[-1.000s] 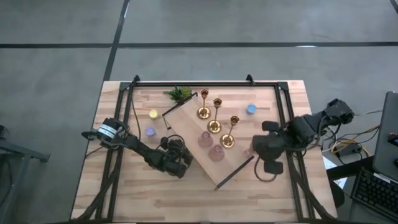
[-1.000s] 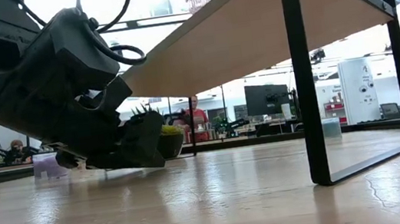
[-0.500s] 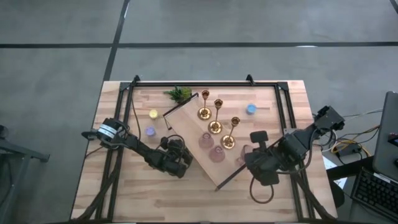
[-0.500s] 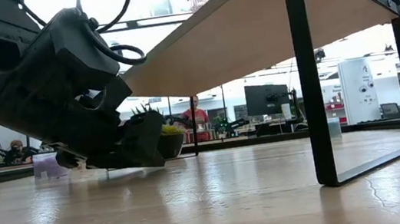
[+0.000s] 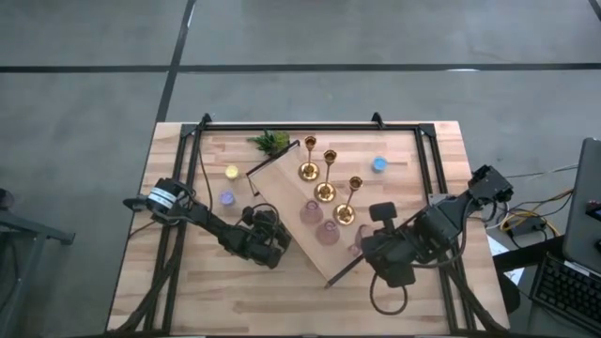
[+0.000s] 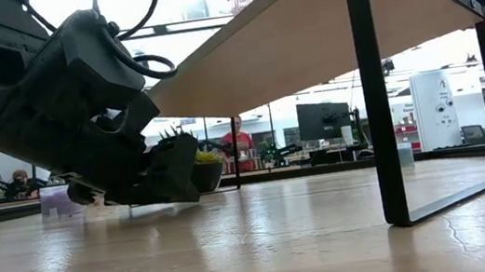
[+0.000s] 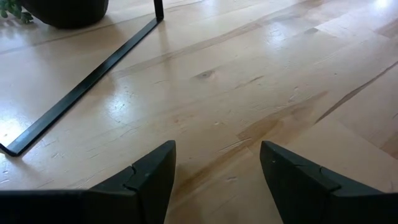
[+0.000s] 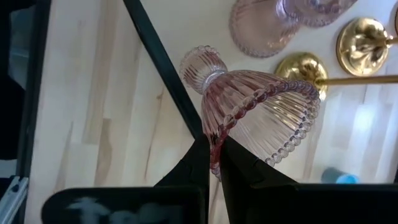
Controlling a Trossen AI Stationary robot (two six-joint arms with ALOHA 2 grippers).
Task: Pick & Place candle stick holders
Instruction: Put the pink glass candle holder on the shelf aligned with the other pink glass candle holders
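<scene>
sideways, pink glass cup (image 8: 261, 106), right pincer (image 8: 212, 163) clamped

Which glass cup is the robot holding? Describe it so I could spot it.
Find the raised wooden shelf with gold candlesticks. At its right edge, the right gripper pinches a ribbed pink glass cup by its rim. Unlike the two pink cups standing on the shelf, it is tilted.

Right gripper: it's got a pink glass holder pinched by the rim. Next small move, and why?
Probably carry it over the wooden shelf top and lower it beside the two pink cups. The right gripper pinches the ribbed pink glass holder by its rim, tilted, near the shelf's black frame edge.
</scene>
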